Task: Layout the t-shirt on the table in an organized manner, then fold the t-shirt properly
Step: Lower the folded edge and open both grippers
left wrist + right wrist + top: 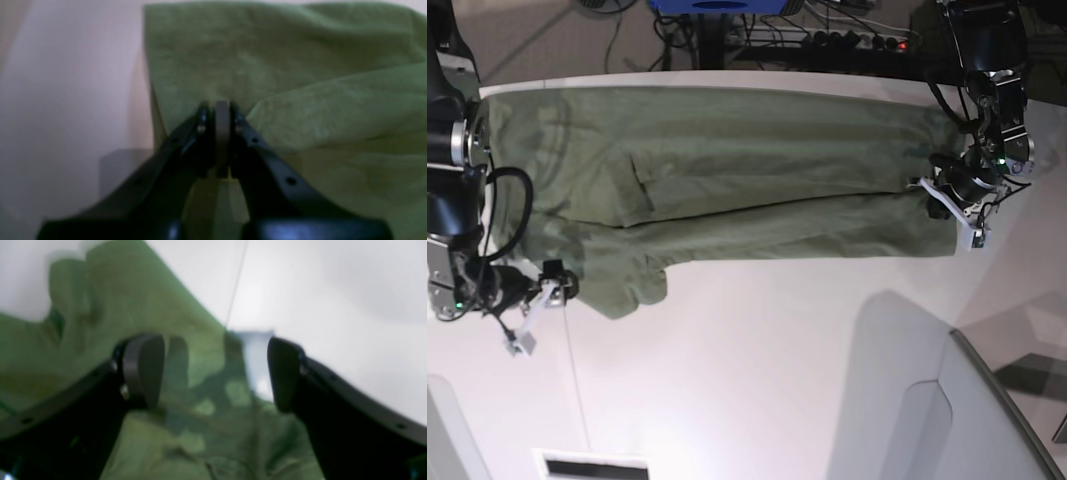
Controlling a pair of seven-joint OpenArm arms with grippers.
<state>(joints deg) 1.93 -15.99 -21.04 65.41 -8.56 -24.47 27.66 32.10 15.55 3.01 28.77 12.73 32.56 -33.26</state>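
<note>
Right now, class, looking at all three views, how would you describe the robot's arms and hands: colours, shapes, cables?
Both arms are black with silver joint bands and looping black cables. The left hand and right hand have curved black fingers with small holes and grey rounded pads.

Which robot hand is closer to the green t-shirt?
Left. The left hand is shut on the t-shirt at its edge; the right hand hangs open just above the cloth.
</note>
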